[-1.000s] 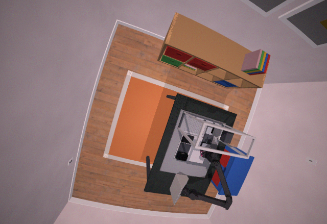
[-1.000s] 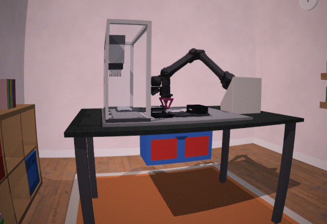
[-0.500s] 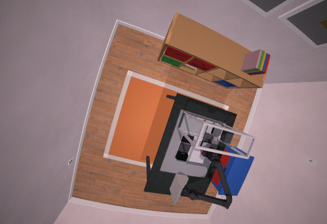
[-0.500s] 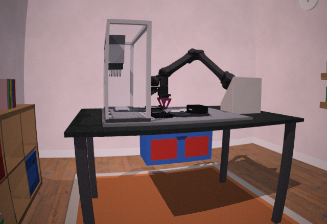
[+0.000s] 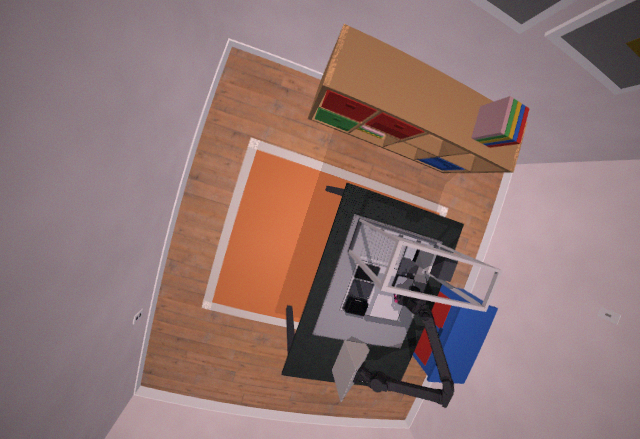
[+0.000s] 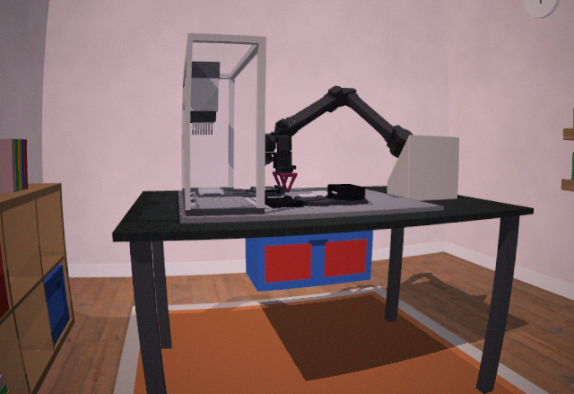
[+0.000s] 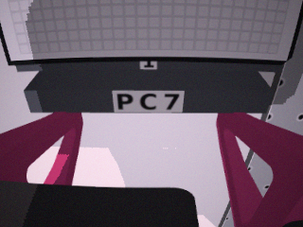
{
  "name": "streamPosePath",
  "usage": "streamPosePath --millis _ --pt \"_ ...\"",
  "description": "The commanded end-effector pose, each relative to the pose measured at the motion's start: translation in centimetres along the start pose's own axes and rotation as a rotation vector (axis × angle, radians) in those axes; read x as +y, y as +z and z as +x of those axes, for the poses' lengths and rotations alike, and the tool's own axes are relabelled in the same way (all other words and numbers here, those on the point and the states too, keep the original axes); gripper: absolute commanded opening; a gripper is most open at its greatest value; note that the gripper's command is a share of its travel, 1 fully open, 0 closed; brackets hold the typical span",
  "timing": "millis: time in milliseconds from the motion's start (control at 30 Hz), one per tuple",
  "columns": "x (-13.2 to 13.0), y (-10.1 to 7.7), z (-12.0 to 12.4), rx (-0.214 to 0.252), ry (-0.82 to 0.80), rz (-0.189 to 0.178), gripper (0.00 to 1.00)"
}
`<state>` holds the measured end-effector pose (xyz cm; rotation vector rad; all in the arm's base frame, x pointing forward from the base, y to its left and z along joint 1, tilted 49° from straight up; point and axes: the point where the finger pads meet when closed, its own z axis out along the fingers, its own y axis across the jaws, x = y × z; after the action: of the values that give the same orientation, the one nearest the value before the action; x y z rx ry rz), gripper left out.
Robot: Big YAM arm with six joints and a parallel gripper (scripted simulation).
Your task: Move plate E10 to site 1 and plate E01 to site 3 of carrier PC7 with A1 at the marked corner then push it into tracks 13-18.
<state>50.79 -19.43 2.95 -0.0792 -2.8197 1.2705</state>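
Gripper: the magenta gripper (image 7: 151, 151) stands wide with nothing between its fingers; it hangs low over the apron, pushing against the carrier's handle end.
Carrier PC7: the dark handle block (image 7: 148, 91) with the white "PC7" label (image 7: 148, 101) lies straight ahead of the fingers, touching their tips.
Site 1: a finely gridded plate (image 7: 151, 9), probably the 384-well plate, fills the site next to the handle; a small "1" mark (image 7: 148, 63) sits under its near edge.
Arm: the black arm (image 6: 366, 111) reaches from the grey pedestal (image 6: 424, 167) down beside the instrument's frame (image 6: 260, 116).
Nests: a black block (image 6: 345, 191) stands on the deck (image 6: 394, 204) near the pedestal.
Table: a black table (image 6: 152, 218) carries everything.
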Motion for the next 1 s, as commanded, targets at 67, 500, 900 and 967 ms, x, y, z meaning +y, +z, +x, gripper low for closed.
streamPosePath --millis 67,500,900,967 --pt "0.7 -2.1 -2.9 -0.051 0.016 0.003 0.8" --pt "0.8 -2.2 -4.1 -0.054 0.02 0.003 0.8" --pt "0.8 -2.3 -5.5 -0.066 0.033 0.002 0.8" --pt "0.8 -2.3 -5.7 -0.065 0.032 0.001 0.8"
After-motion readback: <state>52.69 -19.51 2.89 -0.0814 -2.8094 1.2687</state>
